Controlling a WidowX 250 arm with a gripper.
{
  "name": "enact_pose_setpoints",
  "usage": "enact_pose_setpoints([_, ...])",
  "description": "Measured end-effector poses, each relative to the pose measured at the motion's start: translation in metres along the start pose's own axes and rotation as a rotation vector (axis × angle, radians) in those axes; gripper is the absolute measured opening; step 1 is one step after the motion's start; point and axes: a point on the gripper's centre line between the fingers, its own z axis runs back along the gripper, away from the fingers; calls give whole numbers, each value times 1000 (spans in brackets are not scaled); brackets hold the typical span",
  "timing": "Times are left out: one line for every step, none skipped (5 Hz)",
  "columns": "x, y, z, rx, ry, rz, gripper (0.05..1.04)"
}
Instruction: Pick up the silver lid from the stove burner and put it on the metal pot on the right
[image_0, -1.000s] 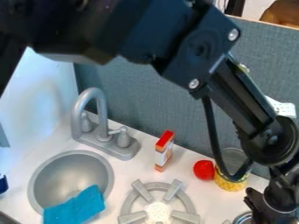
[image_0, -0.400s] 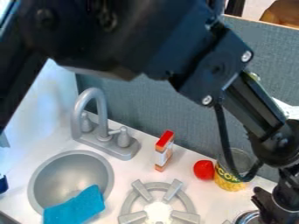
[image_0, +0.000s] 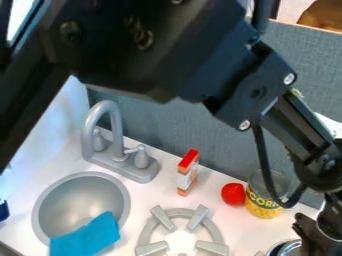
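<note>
Ok, gripper (image_0: 312, 234) is hanging low at near right, over the counter, just beside a round shiny metal rim (image_0: 287, 248); pot or bowl, can't tell which. Can't tell either whether the claw is standing wide or narrow, or whether it's holding or touching anything. Black arm (image_0: 127, 55) is crossing from far left to right, w/ a loose cable (image_0: 262, 160) looping down in front of a clear-topped yellow can (image_0: 263, 206).

Handling, my guess: the metal piece is prob. going to be stiff, fairly light, a bit slick, not fragile. Best hold = rim, one side of claw inside, one outside, gripping firmly b/c smooth metal is likely to be slipping or turning. Can is looking rigid too, hold round its middle; red ball (image_0: 233, 194) is sitting just left of it, prob. light & apt to roll.

Surface: white counter (image_0: 143, 192), looking smooth & hard. Red/white carton (image_0: 188, 172) is standing upright left of the ball, far side of the grey burner (image_0: 160, 218). Further left, a grey sink (image_0: 48, 206) is lying below a grey faucet (image_0: 116, 137), w/ a soft blue cloth (image_0: 87, 237) draping over its near right edge.

Room: grey fabric partition (image_0: 174, 125) is running along the far side, pale wall (image_0: 50, 125) is standing at left.
</note>
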Motion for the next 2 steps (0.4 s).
enact_pose_setpoints([0,0,0,2,1,-1,322])
enact_pose_setpoints([-4,2,0,9,-2,-6,322])
